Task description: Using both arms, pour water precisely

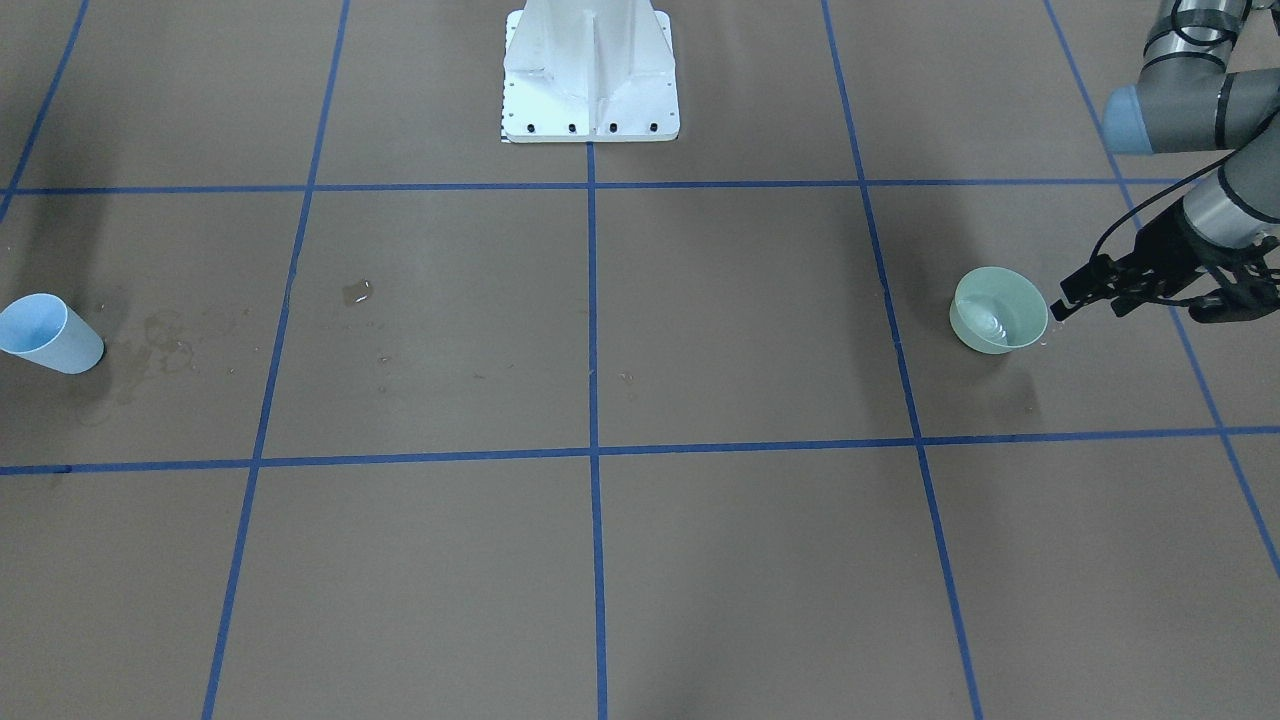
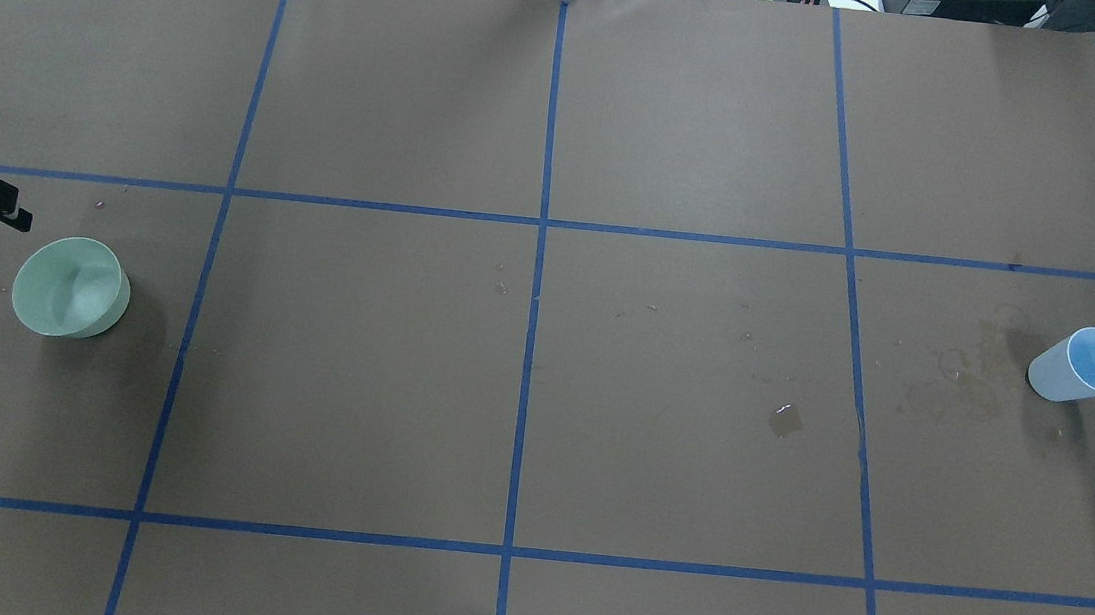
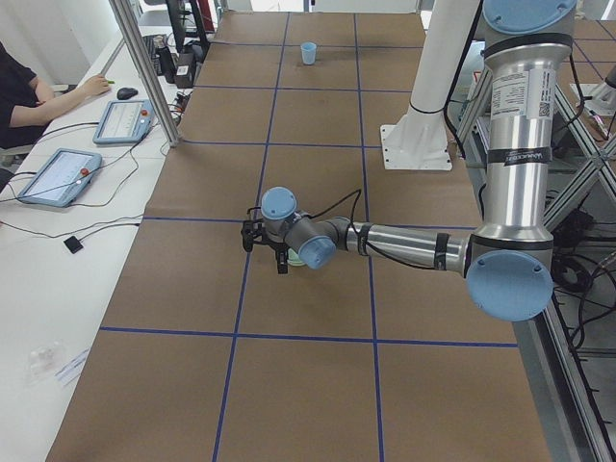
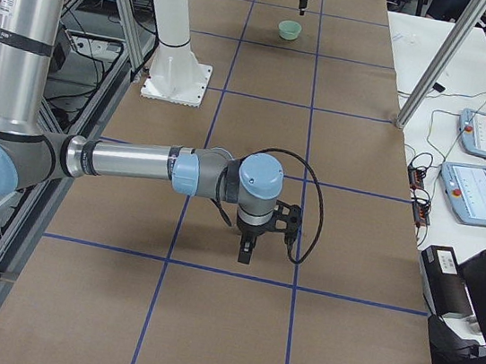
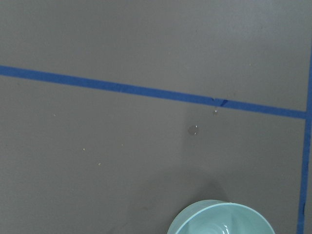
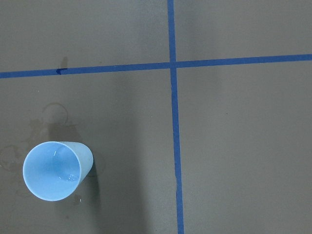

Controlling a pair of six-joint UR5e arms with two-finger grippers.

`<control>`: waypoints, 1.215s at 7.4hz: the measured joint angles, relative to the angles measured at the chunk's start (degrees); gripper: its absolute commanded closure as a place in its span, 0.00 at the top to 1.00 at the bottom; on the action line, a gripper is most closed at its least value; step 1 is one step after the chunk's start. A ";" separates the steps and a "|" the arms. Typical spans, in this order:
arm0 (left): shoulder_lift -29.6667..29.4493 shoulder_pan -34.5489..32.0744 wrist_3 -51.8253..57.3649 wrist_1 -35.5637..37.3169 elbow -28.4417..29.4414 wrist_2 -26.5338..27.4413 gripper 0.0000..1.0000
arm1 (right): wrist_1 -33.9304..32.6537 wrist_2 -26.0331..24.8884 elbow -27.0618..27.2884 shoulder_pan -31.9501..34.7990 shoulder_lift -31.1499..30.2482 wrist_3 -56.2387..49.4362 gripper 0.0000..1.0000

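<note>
On the left gripper [image 1: 1062, 303] the fingers were spread wide; nothing was seen between them. They were pointed down at the table [image 2: 516, 425], and the tips were held just beside the rim of a green bowl [image 1: 1000, 340], on the side toward the robot's left and apart from it. Behind the gripper the wrist was bent, and the left arm [image 3: 414, 248] was stretched out low and nearly level across the table from an elbow near the robot's side. Water [image 1: 992, 322] was seen in the bowl as pale ripples at its bottom. The right gripper [image 4: 246, 253] was shown only from the side, its fingers spread wide as well; it was hung straight down over bare table. Its wrist was turned downward at the end of the right arm [image 4: 128, 164], whose forearm was held level and reached out from the elbow. A blue cup [image 2: 1082, 364] was stood upright near the table's right end, with faint glints at its bottom. A small puddle [image 2: 785, 420] was left between cup and bowl, well apart from both.
</note>
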 measured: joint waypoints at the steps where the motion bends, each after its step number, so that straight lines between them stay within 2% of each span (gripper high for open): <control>1: 0.19 1.68 -0.52 -0.39 0.02 0.78 1.00 | 0.00 0.03 -0.01 0.00 0.01 0.00 0.99; 2: 0.42 3.23 -0.68 -0.54 0.05 1.10 1.00 | 0.00 0.03 -0.08 0.00 0.01 0.00 0.99; 4: 0.59 5.46 -0.86 -0.60 0.52 1.27 0.85 | 0.01 -0.02 -0.17 0.00 0.01 0.00 0.99; 5: 0.64 5.87 -0.90 -0.61 1.08 1.34 0.53 | 0.01 -0.01 -0.19 0.00 0.01 0.00 0.99; 6: 0.67 6.04 -1.09 -0.61 1.57 1.44 0.29 | 0.03 0.01 -0.20 0.00 0.01 0.00 0.99; 7: 0.68 6.09 -1.63 -0.61 1.82 1.56 0.10 | 0.04 -0.01 -0.23 0.00 0.01 0.00 0.99; 8: 0.67 6.13 -2.13 -0.61 2.06 1.63 0.00 | 0.03 -0.02 -0.24 0.00 0.01 0.00 0.99; 9: 0.59 6.15 -2.40 -0.59 2.39 1.63 0.00 | 0.01 -0.03 -0.24 0.00 0.01 0.00 0.99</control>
